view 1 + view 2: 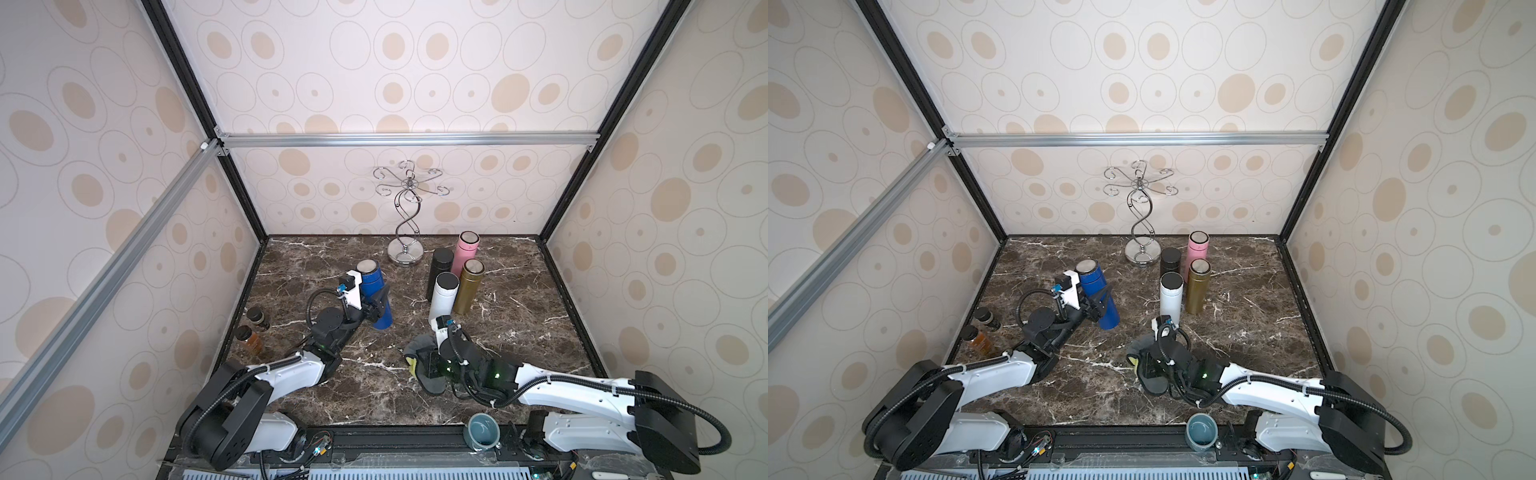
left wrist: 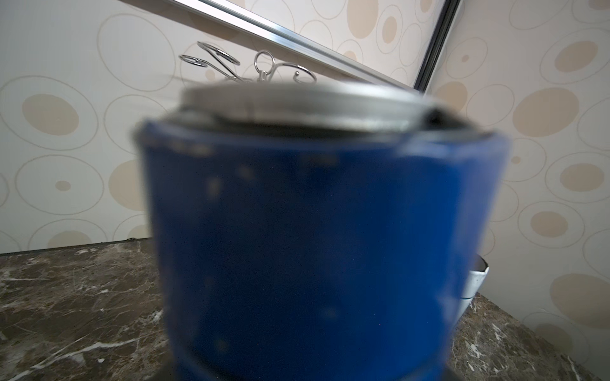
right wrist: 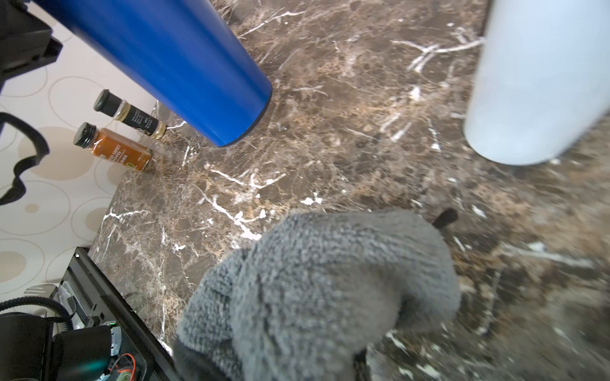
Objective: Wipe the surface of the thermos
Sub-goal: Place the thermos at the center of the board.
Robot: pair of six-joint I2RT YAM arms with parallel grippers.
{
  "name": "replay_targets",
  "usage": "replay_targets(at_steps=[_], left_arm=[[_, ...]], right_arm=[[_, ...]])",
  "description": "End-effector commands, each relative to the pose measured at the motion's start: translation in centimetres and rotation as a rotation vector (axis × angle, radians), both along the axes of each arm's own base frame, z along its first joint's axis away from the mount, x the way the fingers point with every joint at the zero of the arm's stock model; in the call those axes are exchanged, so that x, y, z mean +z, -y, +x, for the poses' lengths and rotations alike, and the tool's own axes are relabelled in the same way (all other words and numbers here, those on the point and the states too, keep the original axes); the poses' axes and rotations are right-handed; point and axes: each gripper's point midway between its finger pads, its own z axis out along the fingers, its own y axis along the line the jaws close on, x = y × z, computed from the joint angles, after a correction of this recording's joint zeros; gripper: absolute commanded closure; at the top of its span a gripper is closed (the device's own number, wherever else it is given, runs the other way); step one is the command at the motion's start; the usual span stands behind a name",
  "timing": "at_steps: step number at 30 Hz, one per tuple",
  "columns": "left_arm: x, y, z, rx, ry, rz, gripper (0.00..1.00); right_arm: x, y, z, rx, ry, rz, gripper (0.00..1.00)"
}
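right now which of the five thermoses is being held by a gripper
The blue thermos with a silver lid, tilted in the left gripper; the black thermos, pink thermos, white thermos and gold thermos stand upright, free.

Left arm (image 1: 291, 370) reaches from the front-left corner of the table (image 1: 519, 332) toward its middle. The left gripper (image 1: 378, 302) is clamped sideways around the tilted blue thermos (image 1: 372, 284). Right arm (image 1: 573, 386) extends low from the front-right corner, wrist bent downward. The right gripper (image 1: 426, 361) is closed on a grey cloth (image 3: 317, 290) near the front edge.
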Motion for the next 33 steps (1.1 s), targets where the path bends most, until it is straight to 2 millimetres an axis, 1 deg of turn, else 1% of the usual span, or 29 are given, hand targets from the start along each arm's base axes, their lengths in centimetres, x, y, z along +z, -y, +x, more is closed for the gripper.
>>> replay_targets(at_steps=[1, 6, 10, 18, 23, 30, 33], left_arm=[[4.7, 1.3, 0.3, 0.007, 0.183, -0.034, 1.0], [3.6, 3.3, 1.7, -0.02, 0.182, -0.048, 1.0], [2.6, 5.2, 2.6, -0.04, 0.185, -0.038, 1.0], [0.5, 8.2, 4.3, -0.066, 0.174, -0.023, 1.0], [-0.8, 9.0, 5.0, -0.066, 0.16, -0.012, 1.0], [-2.0, 10.1, 5.1, -0.043, 0.18, 0.044, 1.0], [-2.7, 10.0, 5.3, -0.028, 0.176, 0.043, 1.0]], right_arm=[[-0.4, 1.9, 0.4, -0.074, -0.005, 0.033, 1.0], [-0.6, 3.5, 0.2, -0.107, -0.005, 0.034, 1.0], [-0.5, 4.3, 0.0, -0.125, 0.002, 0.028, 1.0], [-0.3, 5.8, -0.3, -0.146, 0.011, 0.011, 1.0], [-0.3, 6.5, -0.4, -0.159, 0.015, 0.007, 1.0], [-0.3, 6.4, -0.4, -0.157, 0.015, 0.013, 1.0], [-0.3, 6.5, -0.4, -0.158, 0.017, 0.009, 1.0]])
